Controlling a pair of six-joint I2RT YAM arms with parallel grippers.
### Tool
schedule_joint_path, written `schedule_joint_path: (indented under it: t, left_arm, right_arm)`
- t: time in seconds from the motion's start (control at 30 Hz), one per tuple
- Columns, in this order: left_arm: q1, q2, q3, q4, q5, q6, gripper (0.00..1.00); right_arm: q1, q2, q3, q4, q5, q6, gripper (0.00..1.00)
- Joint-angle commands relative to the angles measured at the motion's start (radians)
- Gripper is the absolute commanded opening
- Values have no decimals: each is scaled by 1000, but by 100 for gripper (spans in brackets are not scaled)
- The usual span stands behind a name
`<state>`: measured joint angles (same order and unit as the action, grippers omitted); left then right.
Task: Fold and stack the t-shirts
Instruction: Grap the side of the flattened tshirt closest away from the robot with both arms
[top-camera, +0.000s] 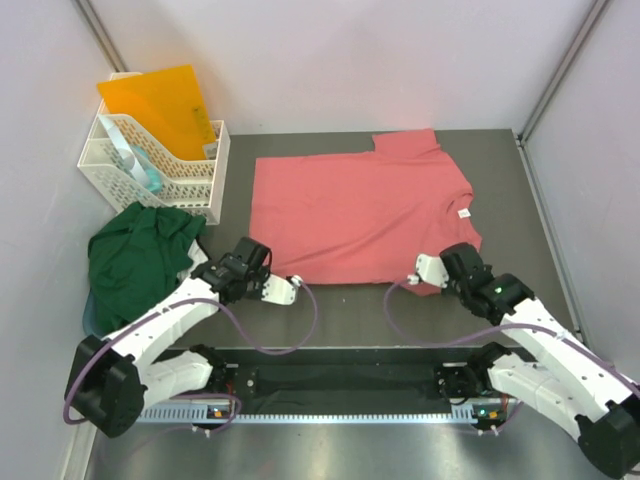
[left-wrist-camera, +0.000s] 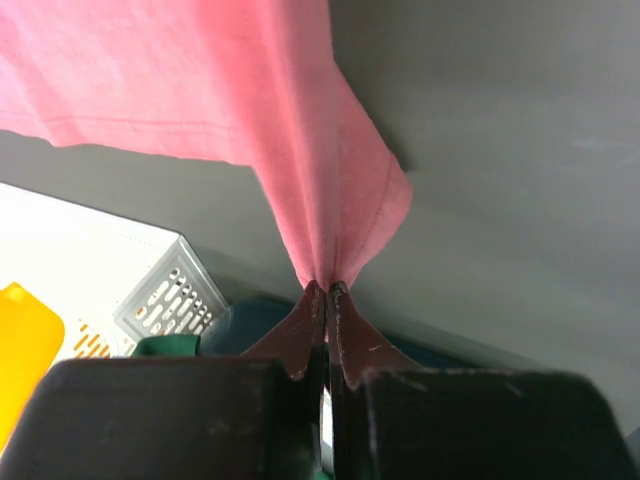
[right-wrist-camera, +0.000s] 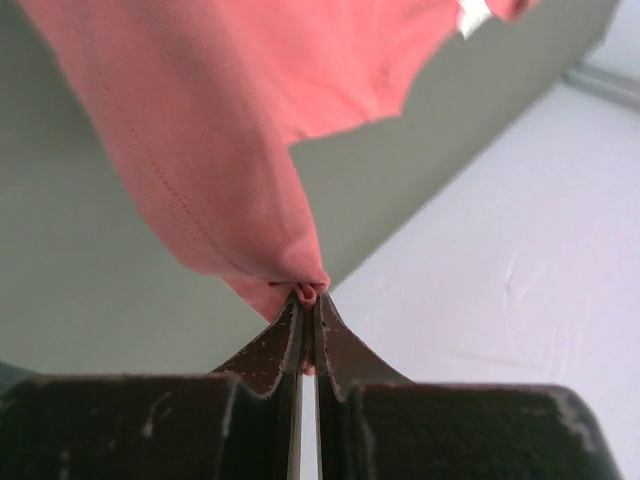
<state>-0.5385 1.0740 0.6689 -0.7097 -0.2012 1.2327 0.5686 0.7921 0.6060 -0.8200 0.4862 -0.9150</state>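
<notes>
the pink shirt (top-camera: 360, 210) lies spread flat on the dark table (top-camera: 500, 180), with its neck to the right. the left gripper (left-wrist-camera: 327, 290) pinches the shirt's near left corner, fingers pressed tight on the cloth. the right gripper (right-wrist-camera: 308, 295) pinches the near right corner the same way. the green shirt (top-camera: 135, 260) sits in a heap at the left, touching the near side of the white basket (top-camera: 150, 165).

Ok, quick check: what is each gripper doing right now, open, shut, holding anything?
Left gripper: closed, pinching a corner of the pink t-shirt.
Right gripper: closed, pinching another corner of the same pink t-shirt.
</notes>
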Motion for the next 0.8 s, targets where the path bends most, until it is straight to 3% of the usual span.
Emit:
schedule_joint_path:
  t: [0.0,0.27,0.4,0.77]
  left_arm:
    - [-2,18,3,55,52,-19,0]
    - [-28,92,101,36,230,-147,0]
    - [-58,103,129,-11,278,-173,0]
    - [-69,58,144,-180,284,-32,0]
  right_arm:
    - [-124,24,122,130,71,-22,0]
    - [-337,50,195,150,-15,-122,0]
    - [-369,93,238,166,-34,-110,0]
    - [-388,174,233,235,-18,-68,0]
